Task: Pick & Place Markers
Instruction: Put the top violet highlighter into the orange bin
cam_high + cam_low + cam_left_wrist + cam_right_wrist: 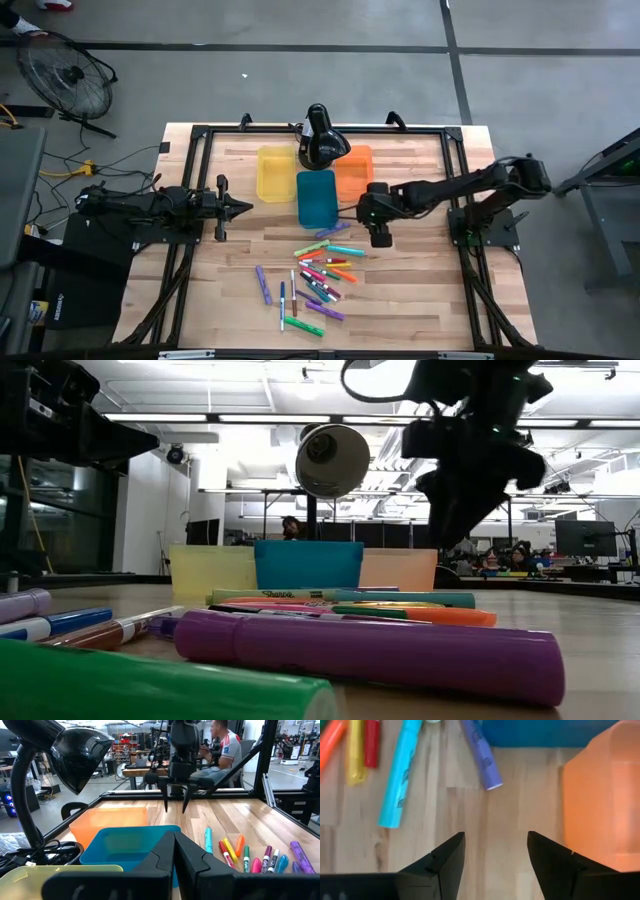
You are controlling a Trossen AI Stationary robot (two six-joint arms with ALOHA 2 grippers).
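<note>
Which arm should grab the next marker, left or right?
Probably the right. Its end effector hangs open beside the blue bin and orange bin, with a purple marker just ahead. The left end effector is shut, out beyond the yellow bin.

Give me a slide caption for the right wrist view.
Right gripper, jaws open and empty, above bare wood between the teal marker, purple marker and orange bin.

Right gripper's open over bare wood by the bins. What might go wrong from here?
1. The right gripper is empty over bare wood beside the orange bin; dropping straight down grabs nothing.
2. The markers lie bunched and overlapping, so one grab may catch two.
3. The lamp hangs over the bins, a possible snag.
</note>
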